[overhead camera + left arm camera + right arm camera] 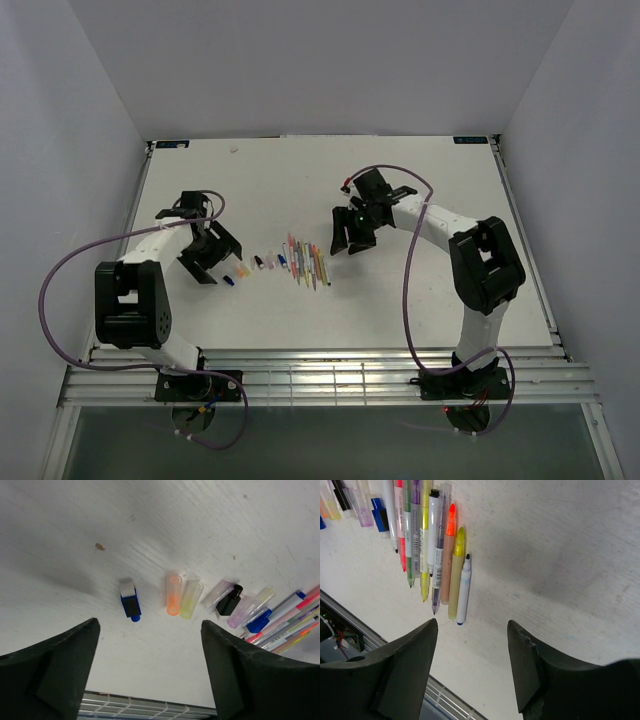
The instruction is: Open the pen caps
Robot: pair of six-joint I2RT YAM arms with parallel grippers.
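Right wrist view gives the clearest read on progress: the pens [427, 535] lie side by side at 11 o'clock from the right gripper [472, 627], and every tip I can make out is bare, among them an orange highlighter nib, a yellow one and a black felt point. The upper ends of several pens run out of frame, so I cannot vouch for all of them.

From the left wrist, the pen caps [191, 598] lie loose on the table [75, 540] in a short row at 12 to 1 o'clock from the left gripper [150, 630]. A blue-and-white cap [130, 603] sits apart at the near end, and none that I can see is seated on a pen.

Both grippers have their fingers spread wide with nothing between them, and both hang clear of the tabletop.

Seen from above, the caps sit at about 3 o'clock from the left gripper and the pens at 8 o'clock from the right one.

My judgement is that the uncapping is finished or nearly so, and little is left beyond checking for a stray capped pen.
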